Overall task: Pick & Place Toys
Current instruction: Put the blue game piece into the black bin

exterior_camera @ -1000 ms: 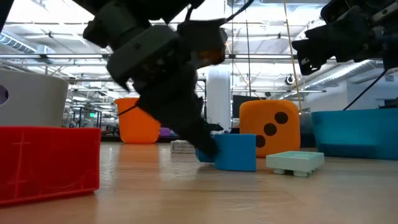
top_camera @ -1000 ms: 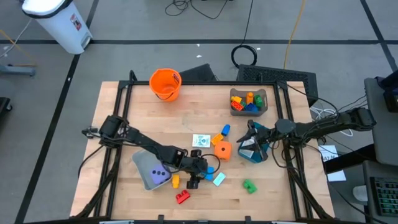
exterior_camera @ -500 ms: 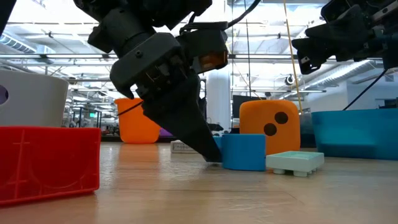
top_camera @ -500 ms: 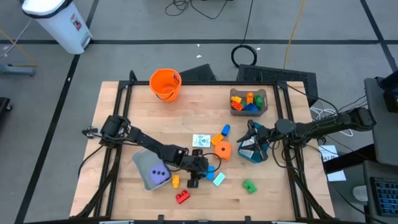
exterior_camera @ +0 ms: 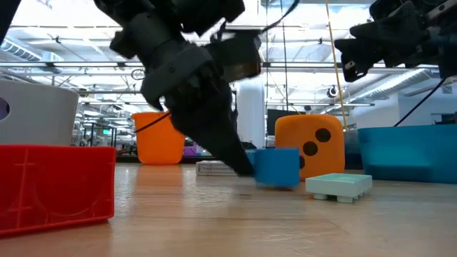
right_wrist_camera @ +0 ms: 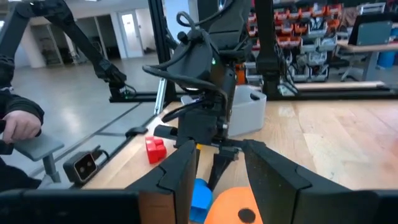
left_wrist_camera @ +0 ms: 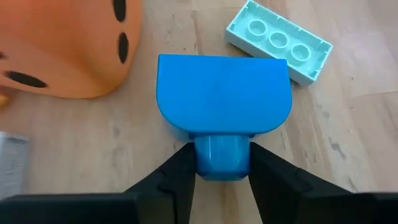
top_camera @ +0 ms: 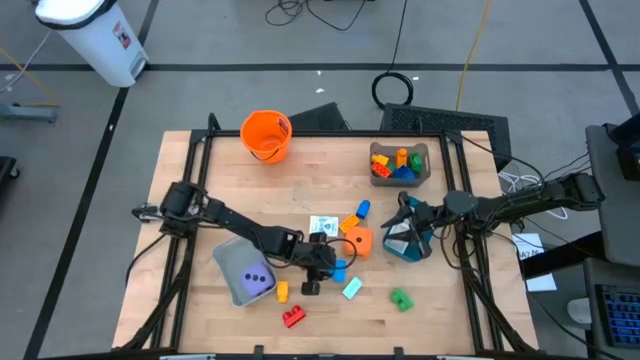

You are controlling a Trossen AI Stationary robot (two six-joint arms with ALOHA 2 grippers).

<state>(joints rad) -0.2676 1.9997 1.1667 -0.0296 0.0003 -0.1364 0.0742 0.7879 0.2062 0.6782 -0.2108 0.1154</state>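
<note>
left pincer (left_wrist_camera: 219,163) pinching blue block (left_wrist_camera: 224,106) by its stub, just beside orange die (left_wrist_camera: 62,46) | block lies straight ahead of fingers, broad side crosswise | right pincer (right_wrist_camera: 217,165) spread, idle beyond die, farther off

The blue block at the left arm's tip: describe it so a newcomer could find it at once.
Start at the orange dotted die near the middle of the wooden table. Just beside it, toward the table's front edge, the left gripper has its jaws closed on the blue block. It is solid mid-blue with a rounded edge, unlike the pale mint studded brick next to it.
</note>
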